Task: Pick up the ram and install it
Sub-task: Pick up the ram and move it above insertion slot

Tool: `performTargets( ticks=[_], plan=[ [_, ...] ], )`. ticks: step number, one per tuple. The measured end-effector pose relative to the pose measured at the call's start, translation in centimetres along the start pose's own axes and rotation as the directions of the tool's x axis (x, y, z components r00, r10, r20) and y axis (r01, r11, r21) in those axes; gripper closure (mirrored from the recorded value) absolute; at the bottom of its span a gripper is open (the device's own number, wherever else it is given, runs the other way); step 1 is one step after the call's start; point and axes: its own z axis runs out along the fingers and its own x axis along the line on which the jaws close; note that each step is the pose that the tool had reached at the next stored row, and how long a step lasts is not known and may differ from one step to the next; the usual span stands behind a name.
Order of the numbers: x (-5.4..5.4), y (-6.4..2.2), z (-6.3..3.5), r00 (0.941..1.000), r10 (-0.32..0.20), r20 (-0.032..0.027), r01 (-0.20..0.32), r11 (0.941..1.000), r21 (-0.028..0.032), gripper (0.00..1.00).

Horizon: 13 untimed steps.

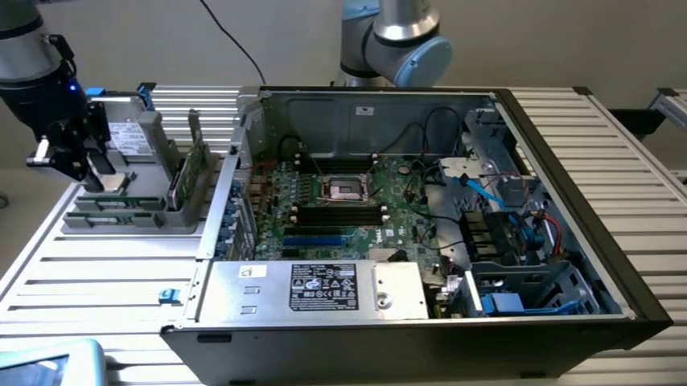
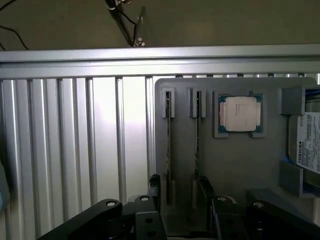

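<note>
Spread pincer (image 2: 180, 189) above the parts holder (image 2: 235, 165), nothing pinched.

Standing on edge in two slots of the holder: one ram stick (image 2: 168, 145) and a second ram stick (image 2: 198, 145), side by side, both flanked at one end by the black fingertips (image 2: 154, 186), seemingly above rather than touching. Just beside the sticks, a silver processor chip (image 2: 240, 114) in its recess; farther along, a labelled drive (image 2: 307, 145). At the exterior view's left, holder on the slatted desk (image 1: 96, 273), just beside the open computer case (image 1: 322, 121) with its green motherboard (image 1: 397, 197).
</note>
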Motion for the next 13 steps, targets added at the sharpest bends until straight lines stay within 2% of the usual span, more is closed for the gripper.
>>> performTargets(
  ticks=[6,13],
  plan=[
    [0.1,-0.30,1.08,1.0000,0.001,0.0000,-0.001,1.0000,0.0000,0.57],
    [1.0,-0.37,2.36,1.0000,0.001,0.0001,-0.001,1.0000,0.0002,0.57]
  ],
)
